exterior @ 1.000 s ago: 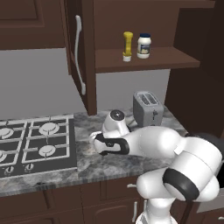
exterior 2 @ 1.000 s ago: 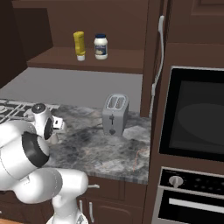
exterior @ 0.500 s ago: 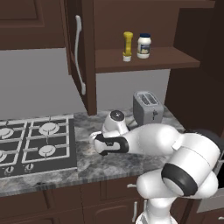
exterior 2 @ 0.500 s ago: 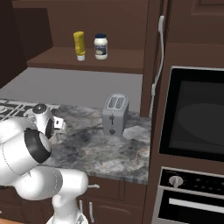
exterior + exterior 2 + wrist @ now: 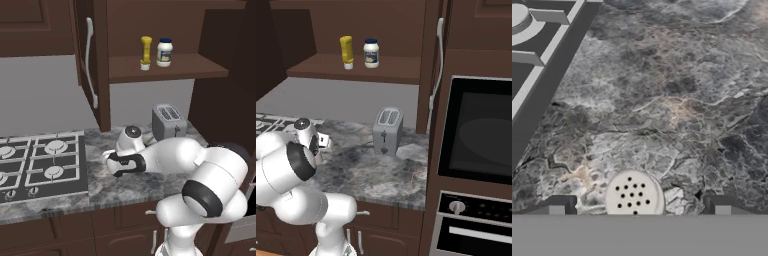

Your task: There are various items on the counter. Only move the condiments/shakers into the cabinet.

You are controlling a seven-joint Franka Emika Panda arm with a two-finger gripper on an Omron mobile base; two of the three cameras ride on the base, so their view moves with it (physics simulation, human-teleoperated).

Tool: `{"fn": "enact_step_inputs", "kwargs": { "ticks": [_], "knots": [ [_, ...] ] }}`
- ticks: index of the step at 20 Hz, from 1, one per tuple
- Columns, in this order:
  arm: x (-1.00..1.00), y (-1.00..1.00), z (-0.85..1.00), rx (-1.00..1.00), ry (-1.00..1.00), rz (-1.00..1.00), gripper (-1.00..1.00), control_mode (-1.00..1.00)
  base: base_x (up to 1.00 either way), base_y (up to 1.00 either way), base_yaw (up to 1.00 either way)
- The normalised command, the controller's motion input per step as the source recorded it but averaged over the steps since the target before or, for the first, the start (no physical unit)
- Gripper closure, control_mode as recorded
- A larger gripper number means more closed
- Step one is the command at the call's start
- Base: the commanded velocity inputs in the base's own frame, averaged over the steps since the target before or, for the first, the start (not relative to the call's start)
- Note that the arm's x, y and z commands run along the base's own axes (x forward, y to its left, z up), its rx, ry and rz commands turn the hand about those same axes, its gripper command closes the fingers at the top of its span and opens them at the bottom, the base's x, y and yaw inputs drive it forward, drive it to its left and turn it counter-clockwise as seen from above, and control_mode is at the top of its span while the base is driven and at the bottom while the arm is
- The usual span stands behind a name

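A dark brown kitchen is shown, with a grey-and-white speckled granite counter (image 5: 150, 185) set between a black stovetop with white burner grates (image 5: 40, 167) and a built-in black oven (image 5: 476, 135). Above the counter, the tall dark brown wall cabinet (image 5: 165, 67) stands with its door (image 5: 92, 60) swung open. The slim yellow squeeze bottle (image 5: 146, 52) and the white jar with dark blue lid (image 5: 164, 52) are already placed side by side on its shelf. A boxy grey two-slot toaster (image 5: 169, 121) is left at the back of the counter, as the task requires.

Compared with a second ago, little has shifted in the scene itself: bottle, jar and toaster have stayed put, while the arm's forearm has risen slightly and the hand has stayed almost in place over the counter beside the stovetop. From this it is judged that the third and last condiment is being approached.

That item, a small pale grey shaker with a perforated round top (image 5: 633, 195), is seen in the hand view standing upright on the granite, directly between the two dark finger tips. The gripper (image 5: 639, 206) is spread wide, with clear granite visible on each side of the shaker; no contact is apparent, and nothing is held. A further descent and a closing of the fingers would seem to be needed before any lift.
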Motion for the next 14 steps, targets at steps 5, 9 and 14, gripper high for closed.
{"fn": "enact_step_inputs", "kwargs": {
  "ticks": [5,9,14],
  "knots": [
    [0.07,0.10,-0.06,0.00,0.00,0.00,-1.00,-1.00,0.00,0.00,0.00],
    [0.11,0.11,-0.04,0.00,0.00,0.00,-1.00,-1.00,0.00,0.00,0.00],
    [0.05,0.05,-0.02,0.00,0.00,0.00,1.00,-1.00,0.00,0.00,0.00]
  ]
}}
